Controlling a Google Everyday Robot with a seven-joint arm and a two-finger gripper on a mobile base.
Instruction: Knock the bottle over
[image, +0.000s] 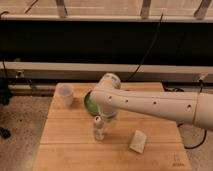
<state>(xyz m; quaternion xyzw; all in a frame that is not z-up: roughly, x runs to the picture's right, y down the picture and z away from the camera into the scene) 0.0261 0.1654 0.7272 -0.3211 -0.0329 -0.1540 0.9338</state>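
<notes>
cup, white block (flat), green object on wooden table.
</notes>
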